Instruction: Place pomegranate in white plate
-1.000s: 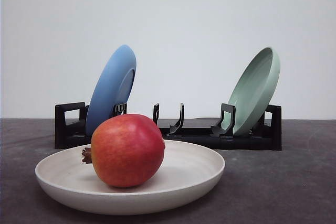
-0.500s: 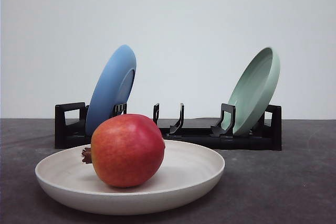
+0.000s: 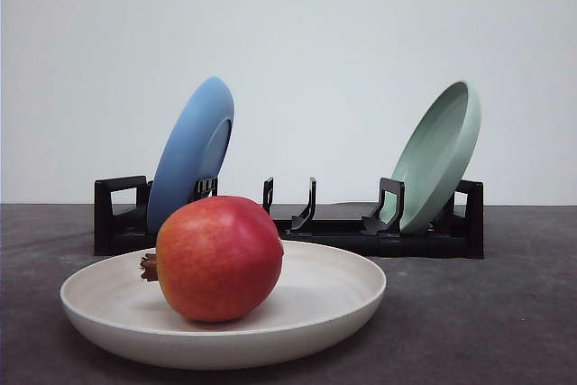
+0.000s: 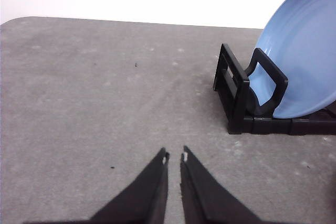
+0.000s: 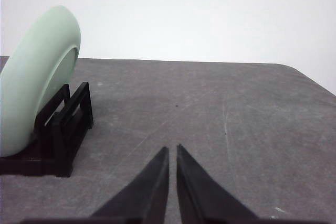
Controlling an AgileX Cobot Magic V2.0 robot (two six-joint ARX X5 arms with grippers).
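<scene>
The pomegranate (image 3: 219,259), red with an orange blush and a brown crown pointing left, rests inside the white plate (image 3: 347,299) at the front of the table. My left gripper (image 4: 174,157) hovers over bare grey table with its black fingers nearly together and nothing between them, the rack's blue-plate end off to one side. Above bare table beside the rack's green-plate end, my right gripper (image 5: 172,149) is likewise shut and holds nothing.
A black dish rack (image 3: 325,227) stands behind the white plate. A blue plate (image 3: 189,155) leans in its left end and a pale green plate (image 3: 439,155) in its right end. Grey table stretches out either side of the rack.
</scene>
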